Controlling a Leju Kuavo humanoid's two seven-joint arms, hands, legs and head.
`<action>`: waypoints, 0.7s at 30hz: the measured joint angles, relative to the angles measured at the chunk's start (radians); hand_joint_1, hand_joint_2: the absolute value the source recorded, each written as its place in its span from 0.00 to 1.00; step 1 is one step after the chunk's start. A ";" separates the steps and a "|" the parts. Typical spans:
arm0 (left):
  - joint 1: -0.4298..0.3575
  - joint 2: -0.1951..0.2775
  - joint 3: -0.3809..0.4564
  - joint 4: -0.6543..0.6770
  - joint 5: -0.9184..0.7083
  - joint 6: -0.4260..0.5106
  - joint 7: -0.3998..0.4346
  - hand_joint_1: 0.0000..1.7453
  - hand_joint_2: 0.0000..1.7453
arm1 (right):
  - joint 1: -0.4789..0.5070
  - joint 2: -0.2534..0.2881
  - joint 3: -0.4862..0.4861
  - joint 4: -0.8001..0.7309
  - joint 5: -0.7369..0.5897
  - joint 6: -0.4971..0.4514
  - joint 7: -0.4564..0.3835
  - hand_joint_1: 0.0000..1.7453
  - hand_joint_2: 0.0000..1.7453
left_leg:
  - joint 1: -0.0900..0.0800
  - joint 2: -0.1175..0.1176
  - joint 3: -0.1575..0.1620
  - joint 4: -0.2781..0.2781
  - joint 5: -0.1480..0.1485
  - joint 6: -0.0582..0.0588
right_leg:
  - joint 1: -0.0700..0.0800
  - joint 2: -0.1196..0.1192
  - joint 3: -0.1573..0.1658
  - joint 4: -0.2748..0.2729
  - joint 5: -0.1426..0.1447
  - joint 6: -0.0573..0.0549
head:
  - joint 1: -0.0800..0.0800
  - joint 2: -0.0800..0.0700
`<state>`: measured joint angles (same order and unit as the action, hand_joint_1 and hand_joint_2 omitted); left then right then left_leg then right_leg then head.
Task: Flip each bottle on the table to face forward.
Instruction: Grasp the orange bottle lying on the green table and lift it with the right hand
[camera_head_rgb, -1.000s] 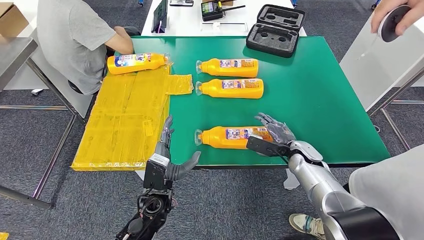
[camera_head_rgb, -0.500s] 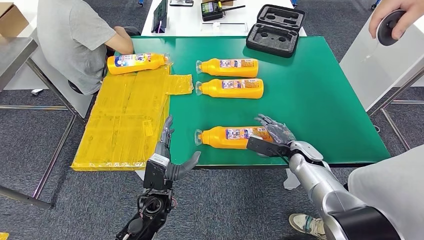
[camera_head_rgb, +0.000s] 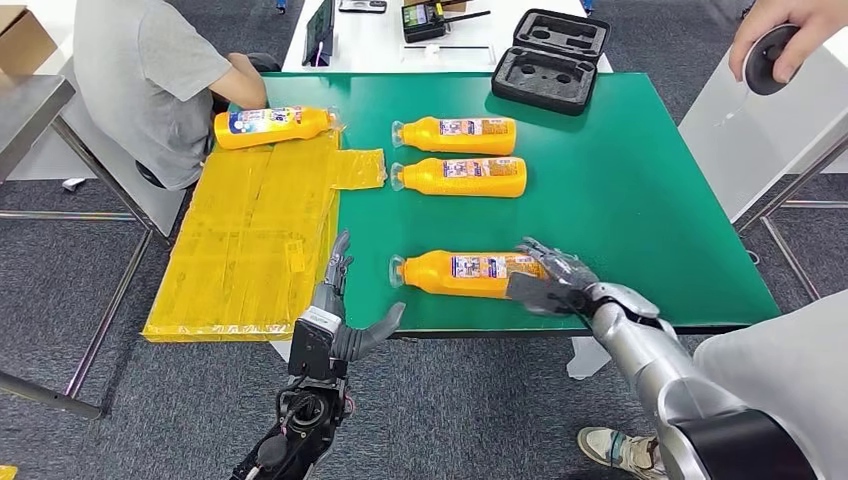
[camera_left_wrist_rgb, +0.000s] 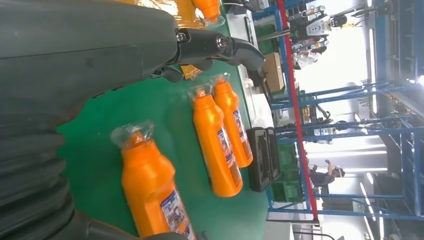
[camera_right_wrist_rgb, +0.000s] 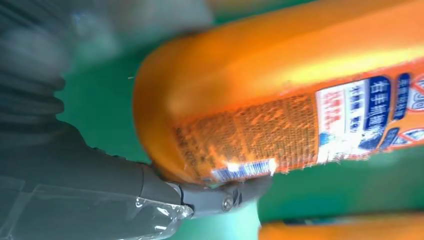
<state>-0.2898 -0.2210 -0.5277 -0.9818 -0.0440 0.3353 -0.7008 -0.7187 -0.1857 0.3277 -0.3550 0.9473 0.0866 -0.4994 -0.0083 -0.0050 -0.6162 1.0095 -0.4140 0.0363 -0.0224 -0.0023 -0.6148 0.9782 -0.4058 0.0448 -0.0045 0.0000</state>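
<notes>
Four orange bottles lie on their sides on the green table (camera_head_rgb: 640, 200). The near bottle (camera_head_rgb: 460, 273) lies by the front edge, cap to the left, label up. My right hand (camera_head_rgb: 553, 283) grips its base end, fingers over the far side and thumb (camera_right_wrist_rgb: 200, 197) against the bottle (camera_right_wrist_rgb: 280, 90). Two bottles (camera_head_rgb: 457, 133) (camera_head_rgb: 462, 176) lie side by side further back. A fourth bottle (camera_head_rgb: 272, 126) rests at the far end of the yellow sheet. My left hand (camera_head_rgb: 335, 320) is open at the table's front edge, left of the near bottle (camera_left_wrist_rgb: 150, 190).
A yellow plastic sheet (camera_head_rgb: 250, 240) covers the table's left side. A black foam case (camera_head_rgb: 552, 60) sits at the back. A person (camera_head_rgb: 140, 70) sits at the far left; another person's hand (camera_head_rgb: 770, 50) holds a dark round object at top right. A grey sleeve (camera_head_rgb: 780, 380) is at lower right.
My right hand has lowered and closed onto the near bottle's base end. The left hand and the other bottles have stayed put.
</notes>
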 joint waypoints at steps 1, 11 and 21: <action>-0.001 -0.001 -0.002 0.000 0.002 0.000 0.000 0.00 1.00 | -0.009 -0.007 0.000 0.002 -0.003 0.037 0.002 1.00 1.00 | 0.000 0.000 0.000 0.000 0.000 0.000 | 0.000 0.000 0.000 0.000 0.000 0.000 | 0.000 0.000; -0.014 -0.003 -0.011 0.000 0.012 0.004 0.000 0.00 1.00 | -0.032 -0.039 0.000 0.012 -0.030 0.124 0.022 1.00 1.00 | 0.000 -0.001 0.001 0.000 0.001 0.001 | 0.000 -0.001 0.002 0.000 0.001 0.001 | 0.000 0.000; -0.019 -0.003 -0.015 0.000 0.013 0.013 0.000 0.00 1.00 | -0.032 -0.041 0.000 0.015 -0.048 0.115 0.028 1.00 1.00 | 0.000 -0.001 0.002 0.000 0.001 0.001 | 0.000 -0.001 0.002 0.000 0.001 0.001 | 0.000 0.000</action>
<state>-0.3088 -0.2235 -0.5426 -0.9816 -0.0309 0.3482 -0.7008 -0.7509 -0.2270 0.3272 -0.3400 0.8997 0.2016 -0.4714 -0.0084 -0.0056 -0.6142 1.0096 -0.4133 0.0373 -0.0224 -0.0030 -0.6125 0.9781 -0.4052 0.0456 -0.0044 0.0000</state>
